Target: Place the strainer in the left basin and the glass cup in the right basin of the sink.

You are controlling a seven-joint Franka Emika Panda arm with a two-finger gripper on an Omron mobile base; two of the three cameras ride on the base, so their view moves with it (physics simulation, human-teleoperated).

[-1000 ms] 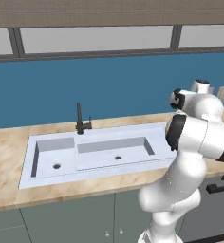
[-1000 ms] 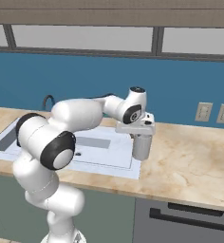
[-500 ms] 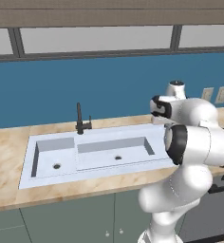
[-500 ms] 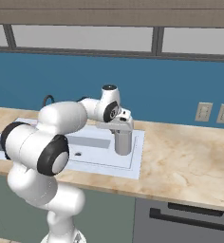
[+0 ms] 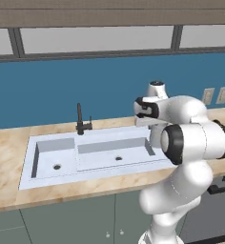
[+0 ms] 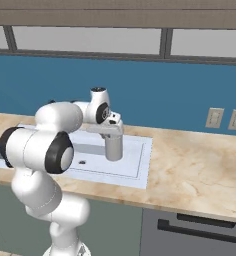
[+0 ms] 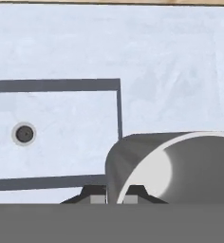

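cup (image 7: 180, 166): grey, held at its rim by closed fingertips (image 7: 98, 194)
basin (image 7: 52, 135): below, left of cup
drain (image 7: 24, 134): round, in basin
rim (image 7: 171, 71): wide, pale

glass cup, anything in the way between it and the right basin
Nothing visible. The gripper holds the glass cup above the sink's right rim, beside the right basin. That basin shows only its drain; the faucet stands behind the sink, off the path.
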